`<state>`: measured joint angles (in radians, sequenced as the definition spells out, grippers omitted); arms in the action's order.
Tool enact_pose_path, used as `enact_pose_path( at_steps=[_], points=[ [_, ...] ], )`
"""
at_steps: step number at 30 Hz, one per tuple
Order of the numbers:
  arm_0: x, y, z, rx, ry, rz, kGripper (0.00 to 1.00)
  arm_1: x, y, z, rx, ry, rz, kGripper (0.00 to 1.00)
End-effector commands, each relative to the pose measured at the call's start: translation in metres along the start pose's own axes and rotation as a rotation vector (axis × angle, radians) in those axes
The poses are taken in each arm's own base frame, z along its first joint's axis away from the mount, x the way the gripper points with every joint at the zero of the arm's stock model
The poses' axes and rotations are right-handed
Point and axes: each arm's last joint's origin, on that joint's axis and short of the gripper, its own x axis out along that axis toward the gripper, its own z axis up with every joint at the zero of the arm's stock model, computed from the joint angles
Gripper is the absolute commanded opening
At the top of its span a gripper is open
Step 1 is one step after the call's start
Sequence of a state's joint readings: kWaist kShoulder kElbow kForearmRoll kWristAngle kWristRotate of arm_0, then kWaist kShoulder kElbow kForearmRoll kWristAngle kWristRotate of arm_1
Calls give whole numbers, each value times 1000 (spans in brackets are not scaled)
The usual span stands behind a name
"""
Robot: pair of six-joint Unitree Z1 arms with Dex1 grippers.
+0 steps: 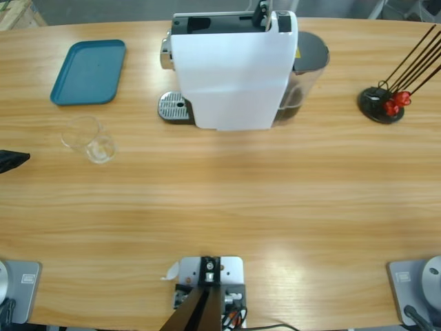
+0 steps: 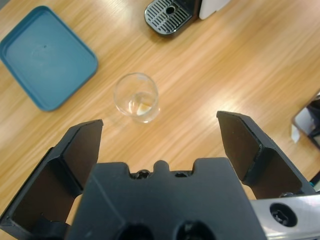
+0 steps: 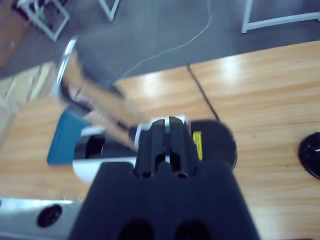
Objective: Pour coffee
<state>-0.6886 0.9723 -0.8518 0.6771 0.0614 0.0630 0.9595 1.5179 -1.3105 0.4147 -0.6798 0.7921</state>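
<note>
Glass (image 1: 88,138) stands upright on the worktop (image 1: 227,200), below the blue tray (image 1: 89,72) and left of the coffee machine (image 1: 231,67). It is empty. Tray holds nothing. Left end effector (image 2: 159,137) hovers short of the glass, jaws apart, gripping nothing. Right end effector (image 3: 165,145) is above the machine, jaws together.

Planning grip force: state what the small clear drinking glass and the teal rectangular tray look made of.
Small clear drinking glass: transparent, glossy, probably glass, though clear plastic is possible; wood grain shows through it. Teal rectangular tray: opaque, matte, with moulded rounded corners and raised rim, likely plastic.
</note>
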Motion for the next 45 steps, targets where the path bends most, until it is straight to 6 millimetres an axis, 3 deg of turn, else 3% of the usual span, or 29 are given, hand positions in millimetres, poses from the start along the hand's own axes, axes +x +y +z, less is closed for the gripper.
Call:
enact_pose_path(
  at_steps=[1, 8, 23, 33, 37, 45],
  points=[
    [12, -2, -8, -7, 14, -2, 996, 43, 19, -1, 134, -85, 28, 0],
    [15, -3, -9, -7, 22, -11, 996, 56, 30, -3, 182, -100, 51, 0],
    [13, -3, -12, -7, 12, -17, 996, 33, 45, -15, 176, -96, 103, 0],
    [9, -3, -16, -8, 7, -17, 996, 52, 76, -34, 151, -40, 141, 0],
    [9, -3, -17, -8, 7, -17, 996, 61, 80, -45, 124, 3, 142, 0],
    [11, -3, -19, -8, 10, -17, 996, 70, 96, -76, 54, 97, 164, 0]
  ],
)
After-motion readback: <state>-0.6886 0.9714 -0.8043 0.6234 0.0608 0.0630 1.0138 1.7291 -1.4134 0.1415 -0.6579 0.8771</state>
